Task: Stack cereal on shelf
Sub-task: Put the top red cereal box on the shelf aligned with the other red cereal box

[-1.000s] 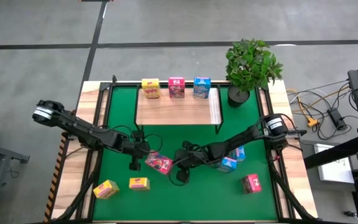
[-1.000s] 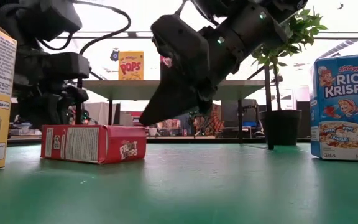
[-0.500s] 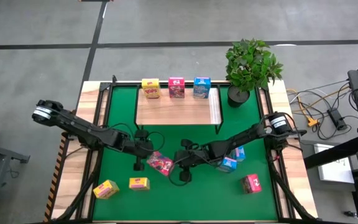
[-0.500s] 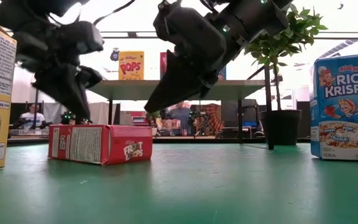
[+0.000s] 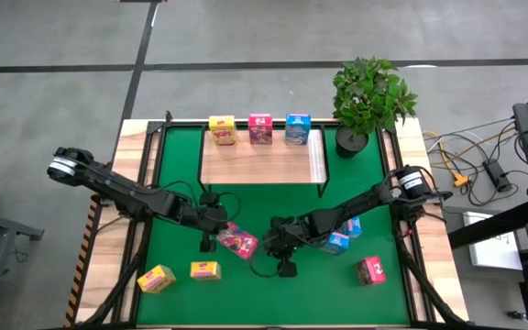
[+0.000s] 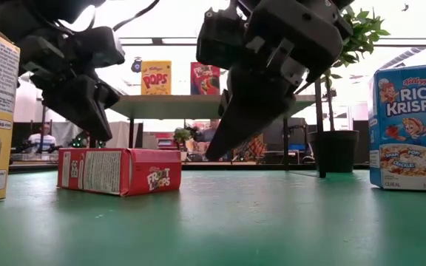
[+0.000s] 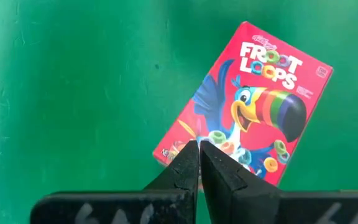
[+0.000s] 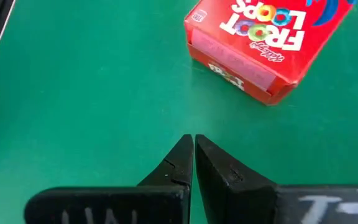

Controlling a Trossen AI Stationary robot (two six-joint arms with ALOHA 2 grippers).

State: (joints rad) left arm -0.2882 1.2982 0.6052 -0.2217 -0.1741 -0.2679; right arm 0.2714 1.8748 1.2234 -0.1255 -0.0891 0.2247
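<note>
Nearest the front edge of the green mat [image 5: 177, 197], two small yellow cardboard cereal boxes stand upright, one [image 5: 156, 279] at the left corner and one [image 5: 206, 270] just beside it to the right; a pink-red box [image 5: 371, 269] lies well apart at the front right. A little farther in, mid-table, a flat-lying pink-red Froot Loops box [image 5: 236, 241] rests on the mat between the two dark arms. The left gripper [image 5: 209, 240] hangs over the box's left end with its two fingers pressed together, tips poised just above the box's lower edge in the left wrist view [image 7: 199, 163]; whether they touch the cardboard cannot be told. The right gripper [image 5: 285, 266] sits just to the box's right, low over bare mat, fingers likewise closed together and holding nothing, apart from the box as its own wrist view shows [image 8: 193, 157]. Behind the right arm, two blue Rice Krispies boxes [image 5: 339, 238] stand close together, partly hidden by the arm. Farther back is the low light-wood shelf board on thin black legs [image 5: 259, 160], a white strip along its right end. Along its far edge stand three upright boxes in a row: yellow [image 5: 222, 129], pink-red [image 5: 259, 128], and blue [image 5: 297, 127]. Beyond the shelf's right corner stands a leafy green plant in a dark pot [image 5: 371, 99].
</note>
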